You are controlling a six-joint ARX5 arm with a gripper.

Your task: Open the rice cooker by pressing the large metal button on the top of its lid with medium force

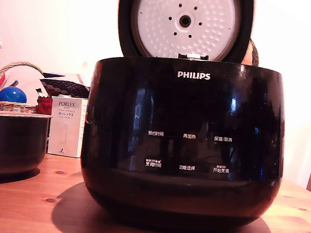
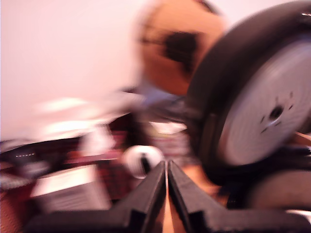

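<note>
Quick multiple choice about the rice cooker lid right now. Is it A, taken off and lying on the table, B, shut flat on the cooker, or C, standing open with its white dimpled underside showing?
C: in the exterior view the lid stands upright above the rice cooker, its white dimpled underside with a dark central hub facing the camera.

The rice cooker (image 1: 183, 144) fills the frame's centre, its raised lid (image 1: 185, 21) blocking the upper middle. At lower left a dark pot (image 1: 10, 142) and white box (image 1: 67, 125) crowd the desk (image 1: 20, 202); upper corners stay open.
</note>
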